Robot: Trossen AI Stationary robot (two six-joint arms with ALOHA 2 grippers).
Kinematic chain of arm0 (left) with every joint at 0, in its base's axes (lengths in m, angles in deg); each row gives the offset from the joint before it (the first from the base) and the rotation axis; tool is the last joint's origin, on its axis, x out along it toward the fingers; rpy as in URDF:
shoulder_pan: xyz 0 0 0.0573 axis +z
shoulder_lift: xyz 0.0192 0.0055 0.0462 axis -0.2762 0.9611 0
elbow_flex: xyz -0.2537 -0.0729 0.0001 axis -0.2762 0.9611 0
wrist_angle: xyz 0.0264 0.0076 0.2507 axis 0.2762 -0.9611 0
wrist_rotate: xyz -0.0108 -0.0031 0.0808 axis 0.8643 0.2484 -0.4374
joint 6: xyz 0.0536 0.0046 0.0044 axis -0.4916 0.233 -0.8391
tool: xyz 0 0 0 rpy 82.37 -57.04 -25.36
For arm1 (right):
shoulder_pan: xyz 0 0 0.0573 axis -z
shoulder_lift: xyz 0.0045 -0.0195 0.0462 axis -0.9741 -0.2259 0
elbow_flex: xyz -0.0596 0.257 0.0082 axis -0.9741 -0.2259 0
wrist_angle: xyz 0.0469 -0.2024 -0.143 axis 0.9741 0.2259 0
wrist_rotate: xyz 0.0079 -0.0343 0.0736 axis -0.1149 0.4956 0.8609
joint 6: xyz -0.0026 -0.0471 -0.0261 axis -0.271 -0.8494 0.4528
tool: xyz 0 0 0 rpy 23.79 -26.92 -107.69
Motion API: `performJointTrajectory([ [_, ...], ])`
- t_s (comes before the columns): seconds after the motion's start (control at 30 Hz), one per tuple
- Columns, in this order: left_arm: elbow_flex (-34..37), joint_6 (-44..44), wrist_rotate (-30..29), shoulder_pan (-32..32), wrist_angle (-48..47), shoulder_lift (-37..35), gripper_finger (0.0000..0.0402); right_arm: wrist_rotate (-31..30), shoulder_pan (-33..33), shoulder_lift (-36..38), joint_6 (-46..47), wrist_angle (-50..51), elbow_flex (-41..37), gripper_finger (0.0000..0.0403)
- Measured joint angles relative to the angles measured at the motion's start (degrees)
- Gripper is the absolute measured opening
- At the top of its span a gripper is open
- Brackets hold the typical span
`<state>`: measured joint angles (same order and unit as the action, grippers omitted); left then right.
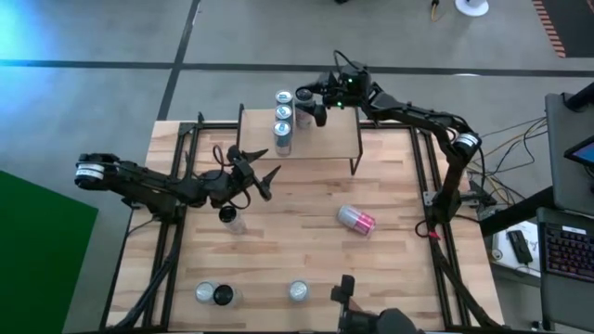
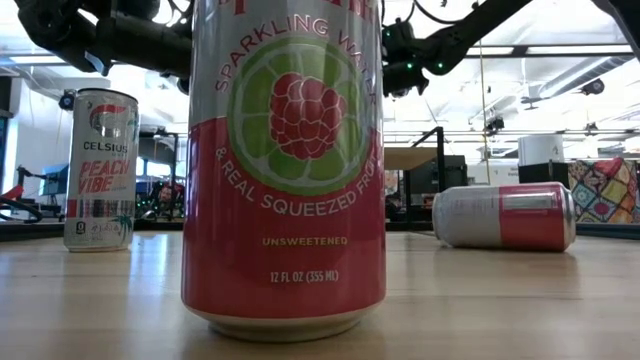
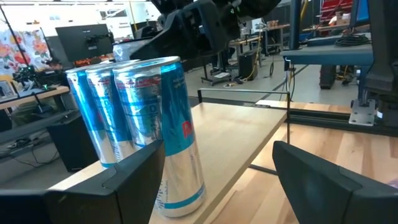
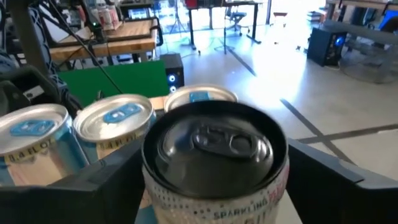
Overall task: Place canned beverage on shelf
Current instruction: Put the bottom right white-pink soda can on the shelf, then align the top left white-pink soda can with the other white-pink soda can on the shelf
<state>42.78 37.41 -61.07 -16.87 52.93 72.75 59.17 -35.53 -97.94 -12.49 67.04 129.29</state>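
Three blue cans (image 1: 282, 119) on shelf (image 1: 325, 139); right gripper (image 1: 310, 106) releasing a sparkling water can (image 4: 214, 158) beside them; left gripper (image 1: 263, 178) open, empty; others remain.

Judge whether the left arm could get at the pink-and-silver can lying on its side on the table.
Probably yes: the left gripper stands open and empty, and bare wooden tabletop lies between it and the tipped pink-and-silver can.
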Motion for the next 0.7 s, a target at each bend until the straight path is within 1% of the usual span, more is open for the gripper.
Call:
performJointTrajectory([
  [0.1, 0.0, 0.0, 0.0, 0.0, 0.0, 0.0, 0.0283, -0.1, 0.0, 0.3, 0.1, -0.5, 0.0, 0.033],
  [0.23, 0.0, -0.3, -0.3, 0.0, -0.1, 0.0, 0.0283, -0.1, 0.0, 2.0, 0.1, 0.7, 0.0, 0.0328],
  [0.4, 0.0, -2.9, -7.3, -1.4, -0.1, -0.9, 0.0283, -0.5, -0.4, 7.5, -0.6, 5.2, -1.3, 0.0325],
  [0.5, 0.0, -5.6, -9.0, -2.6, -0.1, -1.2, 0.0283, -1.5, -1.2, 12.1, -0.1, 5.5, -5.1, 0.0325],
  [0.7, -0.5, -7.7, -9.0, -3.6, 0.0, -1.7, 0.0283, -9.2, -3.9, 23.7, -1.1, 4.4, -17.3, 0.0325],
])
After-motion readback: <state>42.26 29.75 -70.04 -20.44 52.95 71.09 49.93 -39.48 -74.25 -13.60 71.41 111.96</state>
